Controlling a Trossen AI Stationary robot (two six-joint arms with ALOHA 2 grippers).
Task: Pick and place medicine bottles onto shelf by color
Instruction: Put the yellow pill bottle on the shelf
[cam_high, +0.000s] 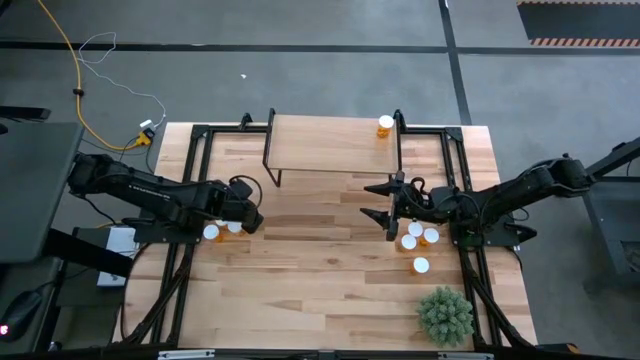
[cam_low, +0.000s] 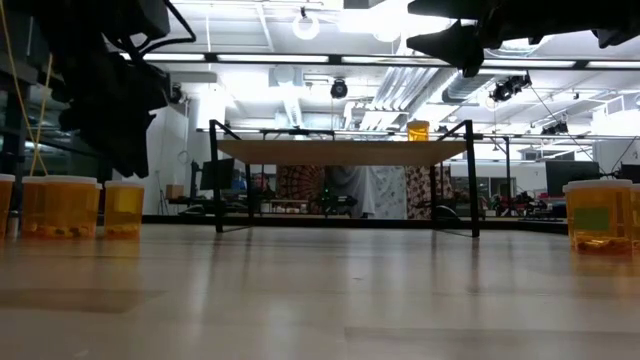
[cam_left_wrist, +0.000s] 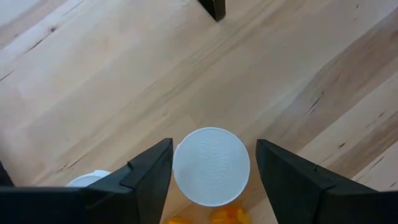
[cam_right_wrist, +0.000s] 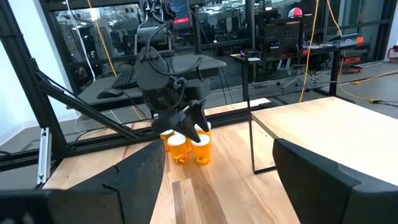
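One bottle (cam_high: 385, 125) already up on the shelf (cam_high: 330, 143); rest near desk's left and right edges. Left claw (cam_left_wrist: 211, 168) spread wide astride a white cap (cam_left_wrist: 211, 165), not yet closed. Right claw (cam_high: 385, 200) open, empty. Light, rigid, smooth; best pinched around the cap.

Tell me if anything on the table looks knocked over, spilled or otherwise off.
Nothing stands out. The medicine bottles by both arms stand upright with caps on, one bottle sits upright on the shelf, and the plant is upright near the table's corner.
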